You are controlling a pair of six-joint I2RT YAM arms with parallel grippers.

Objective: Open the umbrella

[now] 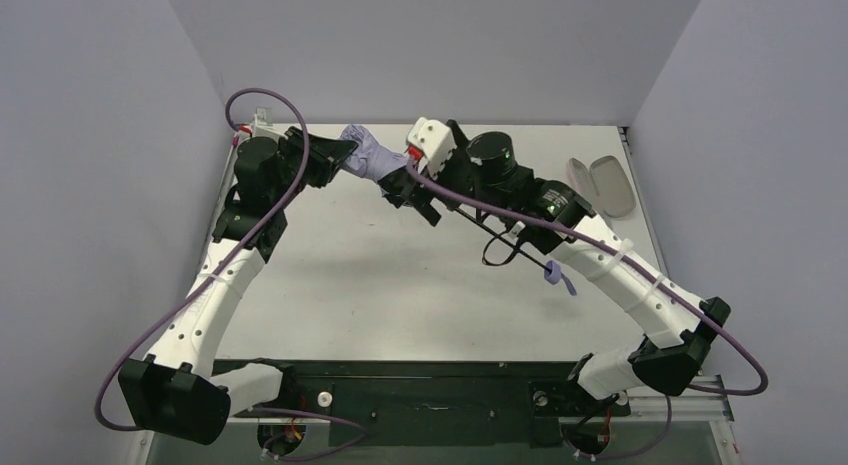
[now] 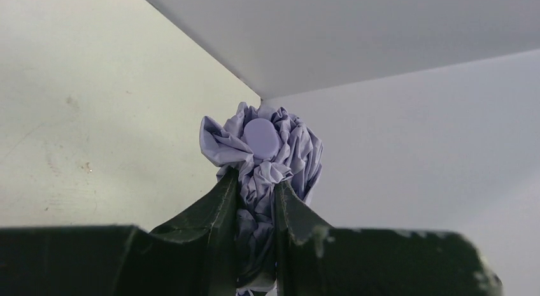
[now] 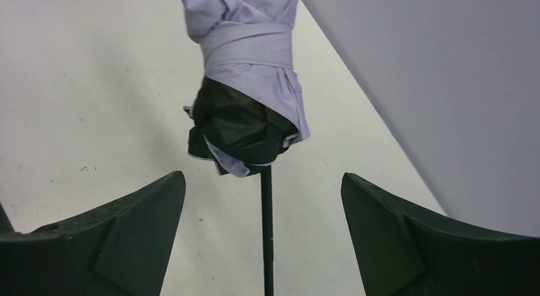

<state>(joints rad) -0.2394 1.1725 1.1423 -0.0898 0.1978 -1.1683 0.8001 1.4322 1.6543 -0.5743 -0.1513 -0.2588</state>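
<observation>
Above the far part of the surface (image 1: 400, 285) I hold the umbrella (image 1: 368, 155) aloft, canopy bunched; my left gripper (image 2: 256, 210) clamps its crumpled top; my right gripper (image 3: 263, 200) gapes around the thin shaft (image 3: 266, 232), touching nothing.

Two dark fingers (image 3: 121, 239) of the right gripper (image 3: 264, 235) stand wide apart at the bottom. Between them a thin black shaft (image 3: 266, 232) runs straight ahead to the umbrella (image 3: 248, 86), whose bunched lavender canopy is bound by a strap (image 3: 248, 44), black lining showing at its near end. Neither finger touches the shaft.
</observation>
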